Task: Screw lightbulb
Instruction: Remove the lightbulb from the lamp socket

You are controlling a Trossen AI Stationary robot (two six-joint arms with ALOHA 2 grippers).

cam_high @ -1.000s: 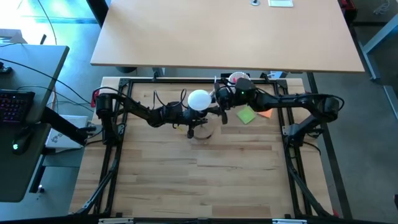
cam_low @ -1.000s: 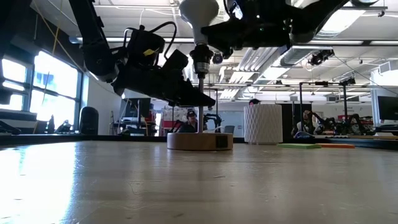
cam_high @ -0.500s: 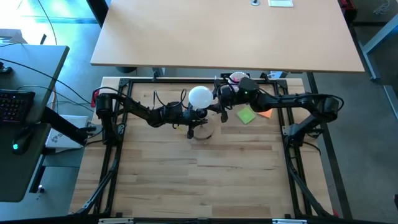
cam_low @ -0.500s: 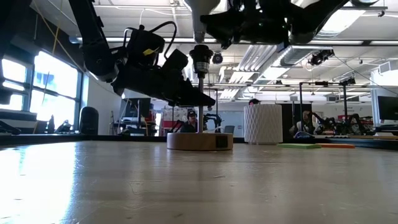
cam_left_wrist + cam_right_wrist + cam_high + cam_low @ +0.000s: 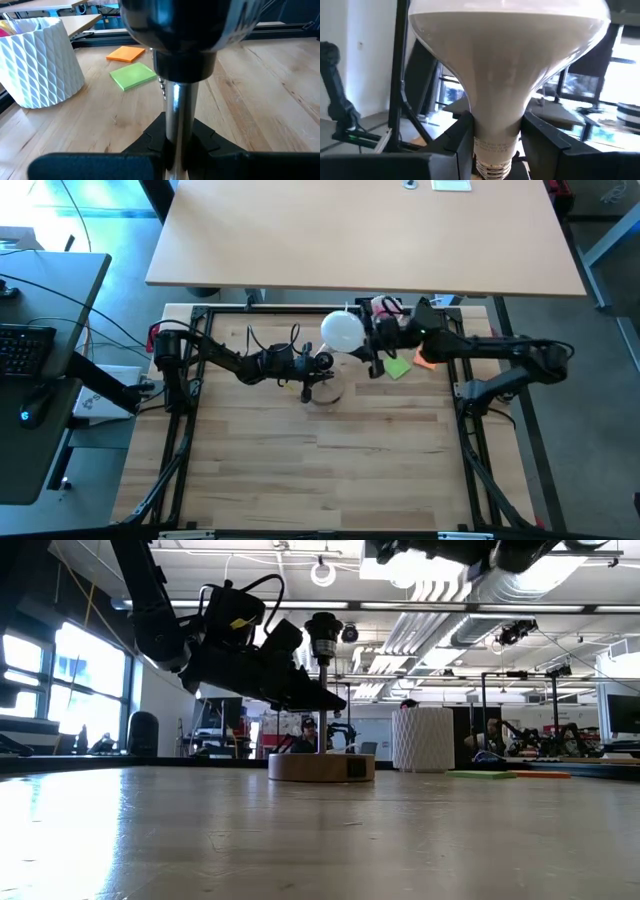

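The white lightbulb point(image 5: 342, 331) is held above the table by my right gripper point(image 5: 372, 348), which is shut on it. In the right wrist view the bulb point(image 5: 505, 65) stands globe up and screw base down. The black socket point(image 5: 323, 626) sits atop a thin metal stem on a round wooden base point(image 5: 320, 767). It is bare, and the bulb is a little to its right and above it. My left gripper point(image 5: 316, 366) is shut on the stem. My left gripper pinches the metal stem point(image 5: 177, 115) between its two fingers, below the socket and above the wooden base. The fingers come from the table's left, slanting slightly down, and lie across the stem. The lamp stands upright with its base on the table. My right gripper pinches the bulb's narrow neck point(image 5: 497, 127) between its two fingers point(image 5: 455, 142), just above the screw base point(image 5: 492, 167). The fingers come about level from the table's right. The bulb is upright and lifted clear of the socket.
A white ribbed cup point(image 5: 382, 306) with pink contents stands at the far edge behind the right arm. A green note point(image 5: 397, 366) and an orange note point(image 5: 425, 361) lie on the table under that arm. People show in the room behind in the low view.
My right gripper has gone up and toward the table's right with the bulb. The bulb's base stood just over the socket a second ago. It has since risen clear of it, past the top of the low view. The left gripper has stayed on the stem.
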